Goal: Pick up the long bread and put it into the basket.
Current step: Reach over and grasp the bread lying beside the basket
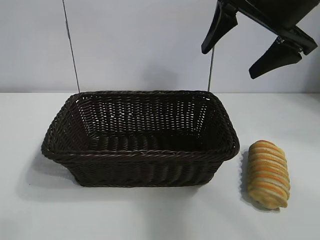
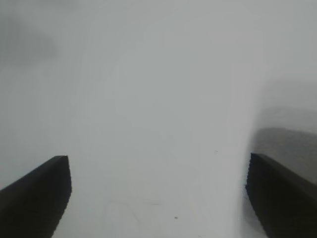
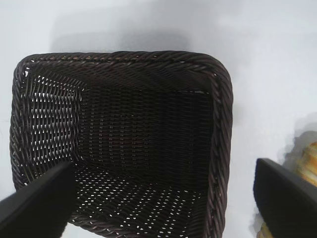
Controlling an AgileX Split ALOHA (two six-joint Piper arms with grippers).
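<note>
Leftmost on the white table (image 1: pixel 30 215): nothing but bare surface. The left gripper (image 2: pixel 158 198) shows only in its own wrist view, fingers spread wide over blank tabletop, holding nothing; it is out of the exterior view.

Centre: the basket (image 1: pixel 140 155), dark woven wicker, sits upright and empty. Two thin rods (image 1: pixel 71 47) stand behind it against the wall.

Upper right: the right gripper (image 1: pixel 252 50) hangs high in the air above the basket's right rear corner, fingers wide apart, nothing between them. Its wrist view looks straight down into the basket (image 3: pixel 124 148), with a sliver of loaf (image 3: pixel 309 158) at the frame's edge.

Right: the long bread (image 1: pixel 269 173) lies on the table just beside the basket's right end, apart from it, long axis running roughly front to back, ridges crossing it.

Handling, as judged: likely light, maybe soft or a stiff plastic replica; cannot tell which. The glossy ridged crust could slip. Best hold looks to be across the narrow width at mid-length, fingers settled in a groove between ridges, with a gentle squeeze so it neither pivots nor crushes. The right gripper is the nearer one for the pick.
</note>
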